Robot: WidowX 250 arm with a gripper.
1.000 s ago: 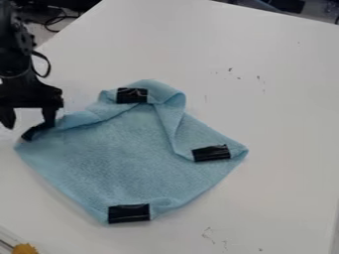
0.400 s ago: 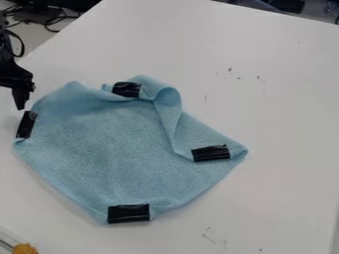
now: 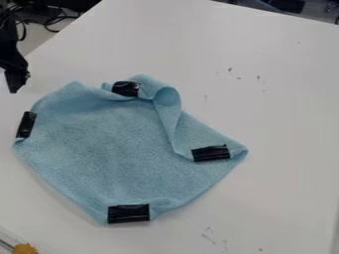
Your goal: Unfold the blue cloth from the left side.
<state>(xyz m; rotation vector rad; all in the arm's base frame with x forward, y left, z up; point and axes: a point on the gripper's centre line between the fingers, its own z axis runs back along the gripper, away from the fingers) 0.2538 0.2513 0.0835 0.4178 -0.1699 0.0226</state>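
At the upper left edge of the camera view hangs the gripper (image 3: 15, 82), partly cut off by the frame. It is above and apart from the cloth's left corner. The blue cloth (image 3: 119, 149) lies on the table with black tape patches at its left, bottom, right and top. Its left side is spread out, with the left tape patch (image 3: 27, 124) facing up. A raised fold (image 3: 169, 106) runs from the top tape patch (image 3: 126, 89) down toward the right tape patch (image 3: 210, 153).
The white table (image 3: 278, 114) extends around the cloth, with small dark marks to the right and near the front. An orange-yellow object (image 3: 25, 248) is at the bottom left corner. Black cables lie beyond the table's upper left edge.
The gripper has moved up and left, away from the cloth. The cloth's left corner and upper left edge have spread outward, and the left tape patch has turned nearly upright in the view.
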